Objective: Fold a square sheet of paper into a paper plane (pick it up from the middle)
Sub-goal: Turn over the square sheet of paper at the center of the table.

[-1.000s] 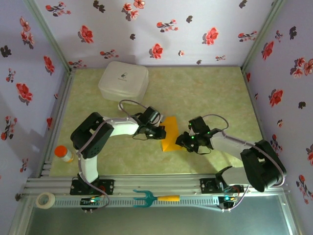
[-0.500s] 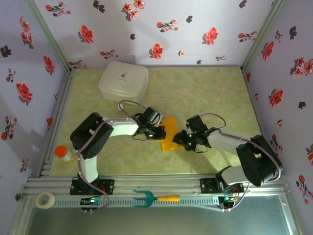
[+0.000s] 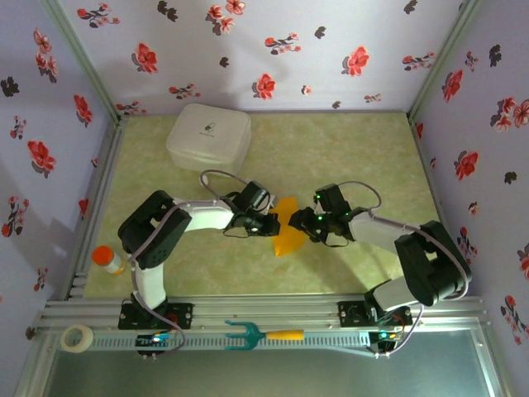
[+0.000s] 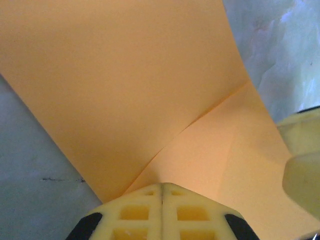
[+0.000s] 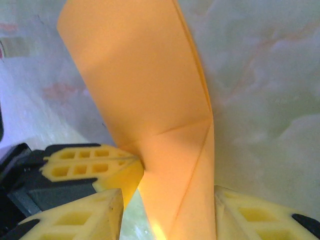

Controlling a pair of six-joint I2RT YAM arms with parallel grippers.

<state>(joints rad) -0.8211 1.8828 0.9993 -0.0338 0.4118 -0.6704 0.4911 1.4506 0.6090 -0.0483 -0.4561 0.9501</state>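
**Control:** How are the arms sitting?

**Operator:** From overhead, I have both bent inward so they meet near the centre of the frame. My left arm rises from its base at lower left and sweeps across to the right. Its left hand (image 3: 273, 222) sits low at the left edge of the paper plane (image 3: 287, 236). My right arm comes in from lower right, elbow out toward the right wall, with the right hand (image 3: 307, 223) at the sheet's right side.

**Control:** And the grips?

**Operator:** On the left wrist camera my fingers are pressed together, and the orange-yellow paper comes out from between them. That hand is clenched on the plane. On the right wrist camera my two fingers stand apart, one at lower left and one at lower right, with the folded strip running up between them. That hand is released. The paper runs close to the lower-right finger, but I can't tell whether it touches.

**Control:** Where's the plane itself?

**Operator:** It's centre frame, between the two hands, creased with diagonal folds. It curves rather than lying flat.

**Control:** What's around it?

**Operator:** The tabletop (image 3: 347, 149) is pale green and marbled. A white plastic box (image 3: 209, 135) sits at upper left and an orange-capped bottle (image 3: 107, 260) at the left edge. A tape roll (image 3: 78, 337) and a teal fork (image 3: 256, 334) with a yellow handle lie on the metal rail (image 3: 314, 313) along the bottom. Lilac walls (image 3: 273, 50) with red and black flowers close in three sides.
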